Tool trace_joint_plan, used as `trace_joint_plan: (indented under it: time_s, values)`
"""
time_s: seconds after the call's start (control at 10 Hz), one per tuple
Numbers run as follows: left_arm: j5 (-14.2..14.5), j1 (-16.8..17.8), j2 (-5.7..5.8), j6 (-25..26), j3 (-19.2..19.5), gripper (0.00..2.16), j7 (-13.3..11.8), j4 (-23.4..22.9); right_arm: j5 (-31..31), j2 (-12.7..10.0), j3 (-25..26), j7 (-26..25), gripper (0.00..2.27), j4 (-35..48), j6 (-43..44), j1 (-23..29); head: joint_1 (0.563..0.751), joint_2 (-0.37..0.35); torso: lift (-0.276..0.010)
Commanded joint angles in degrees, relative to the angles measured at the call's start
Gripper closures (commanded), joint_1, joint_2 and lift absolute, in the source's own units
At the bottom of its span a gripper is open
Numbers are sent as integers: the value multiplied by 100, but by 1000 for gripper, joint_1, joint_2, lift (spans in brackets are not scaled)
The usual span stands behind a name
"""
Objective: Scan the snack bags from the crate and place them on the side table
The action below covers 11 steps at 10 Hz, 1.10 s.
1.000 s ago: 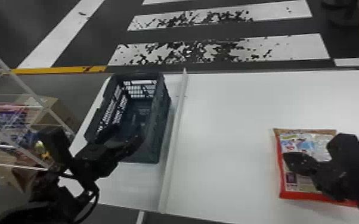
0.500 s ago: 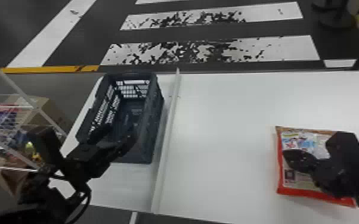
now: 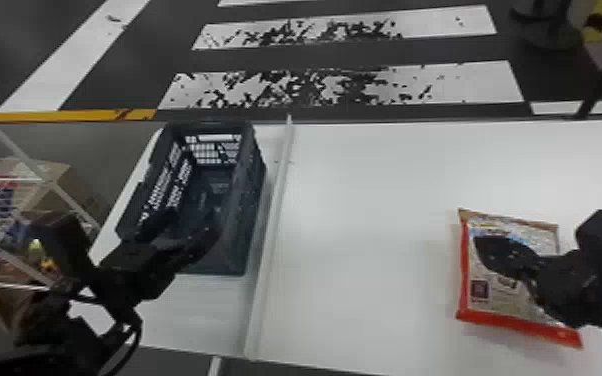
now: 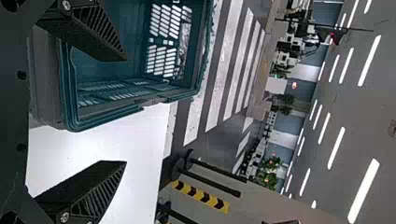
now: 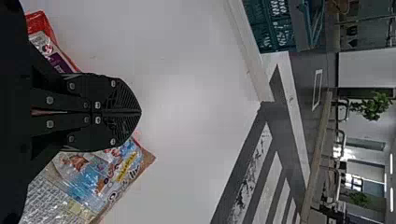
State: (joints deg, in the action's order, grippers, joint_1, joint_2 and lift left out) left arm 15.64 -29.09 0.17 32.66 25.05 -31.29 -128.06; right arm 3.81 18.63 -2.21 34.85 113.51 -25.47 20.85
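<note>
Your dark floor [image 3: 415,52], crossed by scuffed white stripes, lies beyond the white worktop [image 3: 365,175]. Left of a raised pale strip [image 3: 276,215] stands the slotted crate [image 3: 250,192]; your left gripper [image 3: 194,223] is at its near end, jaws spread. Rightward, your snack bag [image 3: 502,302] lies flat, glossy and red-edged, patterned blue and white, below your right gripper [image 3: 480,246], jaws pressed together.

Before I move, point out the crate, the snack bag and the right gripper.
Crate [image 3: 249,215]: head view, on its outer right wall.
Snack bag [image 3: 500,302]: head view, on its printed face.
Right gripper [image 5: 138,112]: right wrist view, where its fingertips meet.
</note>
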Motion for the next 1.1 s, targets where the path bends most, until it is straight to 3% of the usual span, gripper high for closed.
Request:
trace_joint_plan:
  time_s: [0.0,0.2,0.4,0.6,0.7,1.0]
  values:
    - [0,0,-32,0,0,87,0,0,-91,9,168,93,1457,479,-156,244,695,183,-94]
    - [9,0,-32,0,-17,87,0,-9,-214,0,423,84,1443,787,-332,473,695,183,-94]
    - [9,-18,-32,0,-17,87,0,-61,-540,-18,994,84,39,954,-385,710,695,158,-94]
    - [35,-62,-32,35,-96,83,96,-246,-900,-97,1741,75,33,963,-596,842,695,104,-94]
    - [18,-79,-32,35,-211,83,263,-334,-909,-158,2031,57,53,919,-701,851,695,57,-94]
    - [-176,-176,-32,35,-597,83,712,-624,-900,-150,2471,31,66,514,-771,851,695,-66,-94]
